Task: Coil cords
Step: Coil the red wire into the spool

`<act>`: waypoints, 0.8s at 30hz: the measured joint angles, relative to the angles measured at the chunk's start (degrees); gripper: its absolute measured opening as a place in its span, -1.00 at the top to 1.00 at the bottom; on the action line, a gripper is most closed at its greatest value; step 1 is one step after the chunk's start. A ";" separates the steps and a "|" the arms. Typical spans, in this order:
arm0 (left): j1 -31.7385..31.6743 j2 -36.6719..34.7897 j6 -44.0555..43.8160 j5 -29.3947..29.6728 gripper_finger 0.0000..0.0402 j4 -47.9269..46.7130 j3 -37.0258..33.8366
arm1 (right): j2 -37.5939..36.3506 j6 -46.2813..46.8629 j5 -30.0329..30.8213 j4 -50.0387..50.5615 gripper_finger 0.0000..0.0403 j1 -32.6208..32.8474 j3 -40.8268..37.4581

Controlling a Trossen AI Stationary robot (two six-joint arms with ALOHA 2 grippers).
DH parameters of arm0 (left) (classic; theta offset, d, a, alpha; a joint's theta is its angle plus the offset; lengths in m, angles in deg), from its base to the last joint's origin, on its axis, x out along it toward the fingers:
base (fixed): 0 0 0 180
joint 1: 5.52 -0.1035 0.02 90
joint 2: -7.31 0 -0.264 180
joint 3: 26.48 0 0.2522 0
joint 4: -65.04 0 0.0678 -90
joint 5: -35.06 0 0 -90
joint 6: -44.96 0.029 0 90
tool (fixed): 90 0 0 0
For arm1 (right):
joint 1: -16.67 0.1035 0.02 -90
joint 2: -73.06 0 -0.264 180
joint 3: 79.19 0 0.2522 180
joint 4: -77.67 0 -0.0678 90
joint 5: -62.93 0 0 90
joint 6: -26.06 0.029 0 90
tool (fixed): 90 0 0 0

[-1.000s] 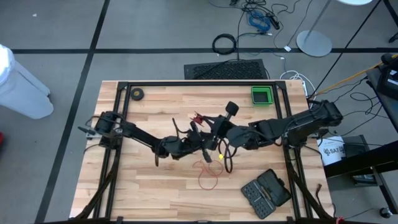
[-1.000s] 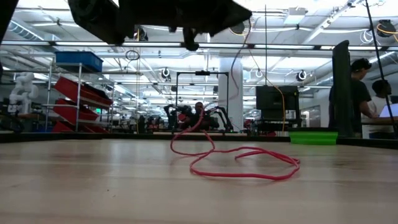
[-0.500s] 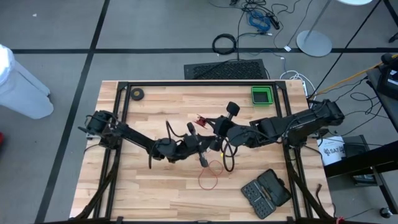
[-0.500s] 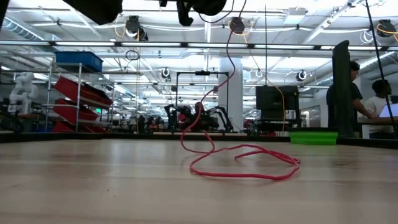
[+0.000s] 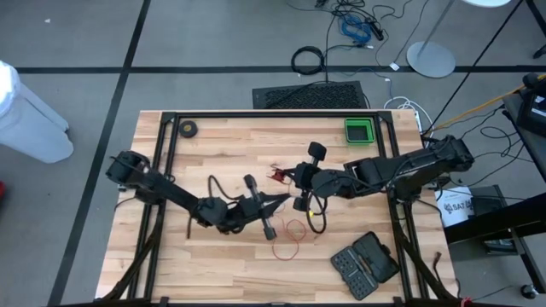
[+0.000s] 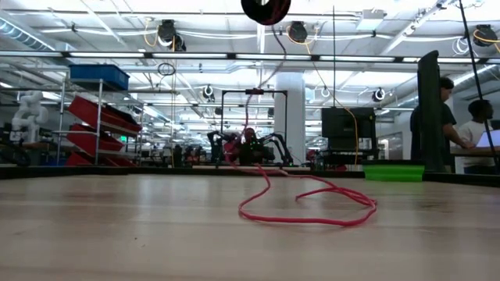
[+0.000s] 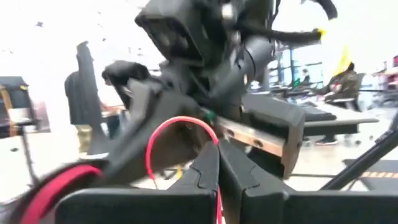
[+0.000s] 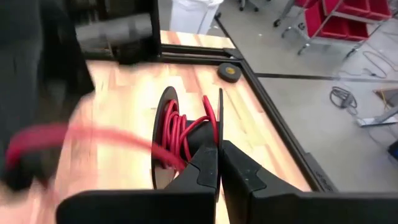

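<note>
I'm mid-wind, as I read it. Nearest the front edge of the desk (image 5: 205, 256), the slack red cord (image 5: 288, 241) lies in a loose loop and rises toward both grippers above the desk's middle. My left gripper (image 5: 275, 201) is clenched on the cord, guiding it. Just beyond, my right gripper (image 5: 300, 179) grips the black reel (image 8: 186, 138), partly wound. Next I'd carry the strand around the reel, keeping it taut.
</note>
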 joint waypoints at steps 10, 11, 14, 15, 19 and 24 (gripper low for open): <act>5.27 -7.28 9.00 17.71 1.00 -13.43 0.00 | -1.12 0.27 -0.89 0.85 1.00 -0.02 0.00; 5.66 -7.68 9.86 19.03 1.00 -14.19 -0.01 | -1.26 0.36 -1.02 1.04 1.00 0.12 0.00; 6.59 -8.61 11.79 24.12 1.00 -16.96 0.00 | -2.11 0.77 -3.59 1.62 1.00 0.39 0.00; 6.66 -8.68 12.15 25.81 1.00 -17.91 0.00 | -2.47 0.97 -4.78 1.51 1.00 0.45 0.00; 6.97 -8.66 12.92 31.61 1.00 -21.91 -0.02 | -3.69 1.38 -6.78 1.46 1.00 1.82 0.00; 7.04 -8.62 8.53 32.03 1.00 -26.79 -0.02 | -5.51 2.02 -6.65 1.45 1.00 4.13 0.00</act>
